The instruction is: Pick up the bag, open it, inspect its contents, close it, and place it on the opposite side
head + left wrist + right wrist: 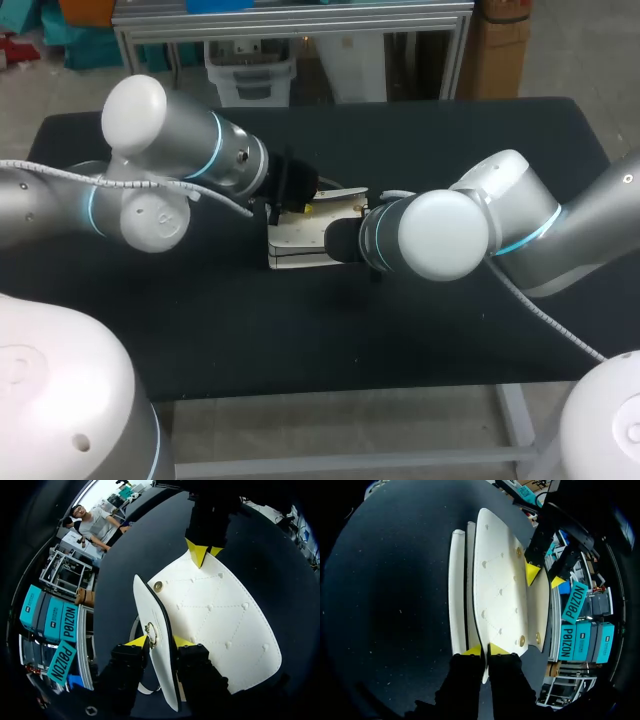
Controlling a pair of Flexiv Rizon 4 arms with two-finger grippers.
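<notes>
On the matte black table (450, 140), with open surface all round, a white bag (295, 245) of quilted, studded panels is laid flat. Its thin, rounded flap (150, 605) is raised on edge and pinched by the left gripper (160, 641) at a gold clasp (151, 634). The opposite panel edge is clamped in the right gripper (485, 650).

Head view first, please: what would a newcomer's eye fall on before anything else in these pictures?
The white bag in the middle of the black table, with both arms meeting over it. The left gripper pinches its flap, which stands edge-up off the quilted body, while the right gripper clamps the bag's opposite end.
</notes>
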